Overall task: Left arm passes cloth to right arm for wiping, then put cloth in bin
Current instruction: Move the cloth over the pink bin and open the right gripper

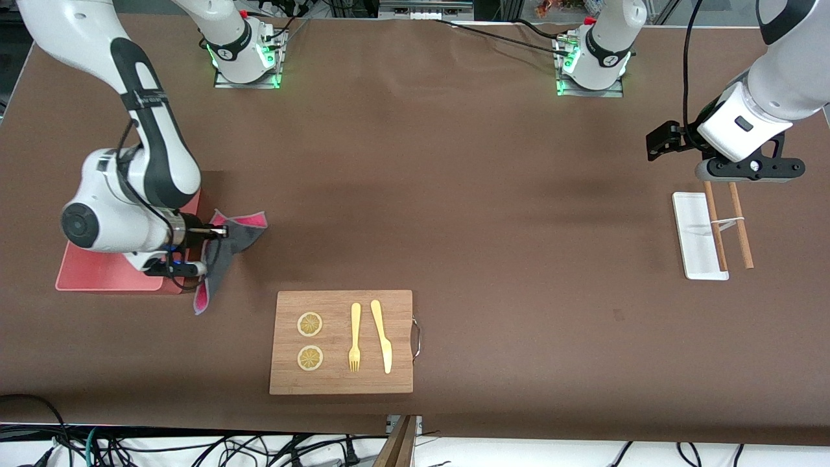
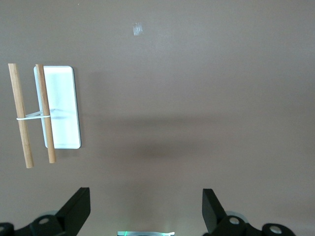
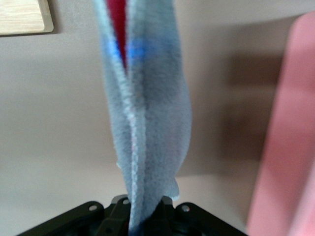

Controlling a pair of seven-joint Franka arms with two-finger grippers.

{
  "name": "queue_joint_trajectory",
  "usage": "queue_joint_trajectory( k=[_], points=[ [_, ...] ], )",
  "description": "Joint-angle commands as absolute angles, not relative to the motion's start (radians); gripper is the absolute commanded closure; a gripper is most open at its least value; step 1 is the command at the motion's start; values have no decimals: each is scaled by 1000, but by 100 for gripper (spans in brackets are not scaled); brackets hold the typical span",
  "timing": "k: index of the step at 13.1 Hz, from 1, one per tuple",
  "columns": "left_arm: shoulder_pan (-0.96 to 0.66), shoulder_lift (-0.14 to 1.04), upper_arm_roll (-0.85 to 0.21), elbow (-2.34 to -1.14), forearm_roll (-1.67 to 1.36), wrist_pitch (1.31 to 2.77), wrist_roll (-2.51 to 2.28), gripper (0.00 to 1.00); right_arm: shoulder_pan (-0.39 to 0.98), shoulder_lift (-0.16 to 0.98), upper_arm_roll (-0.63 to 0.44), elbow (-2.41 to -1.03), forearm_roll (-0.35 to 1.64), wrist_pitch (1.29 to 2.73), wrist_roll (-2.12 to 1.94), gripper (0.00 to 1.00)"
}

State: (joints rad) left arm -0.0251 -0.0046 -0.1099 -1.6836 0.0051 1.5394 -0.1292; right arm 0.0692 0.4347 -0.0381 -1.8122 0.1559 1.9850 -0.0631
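I have the right end effector clenched on the cloth, which hangs from it in a folded drape, grey face outward with magenta showing at the edges; in the right wrist view the cloth drops straight from between the closed jaws. The right end effector sits just beside the bin, at the edge facing the middle of the table, with the cloth dangling over bare table and not over the bin opening; the bin wall shows at the side of the right wrist view. I judge the wiping finished and the deposit as the step in hand. The main risk is releasing here: the cloth would land on the table next to the bin. A second risk is the trailing lower corner catching on the bin rim as I carry it across, which could drag the cloth out of the grip or leave it draped over the wall. A low transit could also knock the bin with the wrist. The left end effector is released, jaws spread, and waits above the white tray and the two wooden sticks; it poses no hazard. The cutting board lies well apart from the right end effector.
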Motion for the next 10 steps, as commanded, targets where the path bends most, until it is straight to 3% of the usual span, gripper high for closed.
queue_joint_trajectory(
  k=[1,6,9,10],
  points=[
    [-29,8,-115,-1658,32,1532,-124,0,60,301,-55,-1855,86,1909,-104,100],
    [-29,8,-118,-1658,32,1532,-124,0,57,121,-158,-1844,17,1760,-155,100],
    [-31,8,-123,-1657,32,1532,-126,0,35,83,-190,-1847,-34,1750,-254,100],
    [-32,8,-126,-1657,37,1532,-126,0,32,86,-202,-1847,-34,1755,-270,82]
  ],
)
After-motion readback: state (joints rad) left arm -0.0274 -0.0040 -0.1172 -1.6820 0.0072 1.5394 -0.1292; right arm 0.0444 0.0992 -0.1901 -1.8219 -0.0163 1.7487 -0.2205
